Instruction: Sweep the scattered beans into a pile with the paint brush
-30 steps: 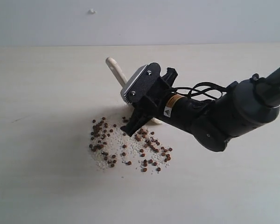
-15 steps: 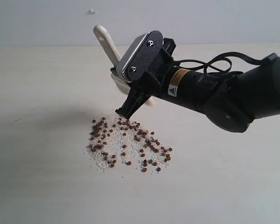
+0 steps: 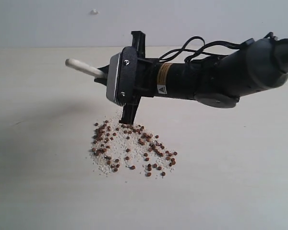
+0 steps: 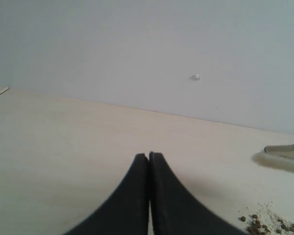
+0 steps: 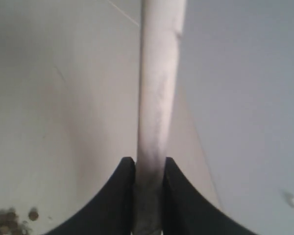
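Note:
The beans (image 3: pixel 129 148) lie in a loose patch with whitish crumbs on the pale table, spread wider than a compact pile. They also show in the left wrist view as beans (image 4: pixel 267 226) and at a corner of the right wrist view as beans (image 5: pixel 10 218). My right gripper (image 3: pixel 104 76) hangs above the patch's far edge, shut on the paint brush handle (image 3: pixel 80 66), which sticks out level to the left. In its own view the right gripper (image 5: pixel 149 164) clamps the handle (image 5: pixel 157 98). Ferrule and bristles are hidden. My left gripper (image 4: pixel 149 155) is shut and empty.
The pale table (image 3: pixel 43 182) runs back to a white wall with a small bump (image 3: pixel 94 11). The right arm (image 3: pixel 216 81) with its cables spans the right half above the table. The brush's handle end (image 4: pixel 286 151) shows at the edge of the left wrist view.
The right gripper has lifted off the table and turned. The brush handle has swung from pointing up and back to pointing level to the left. The bean patch looks unchanged.

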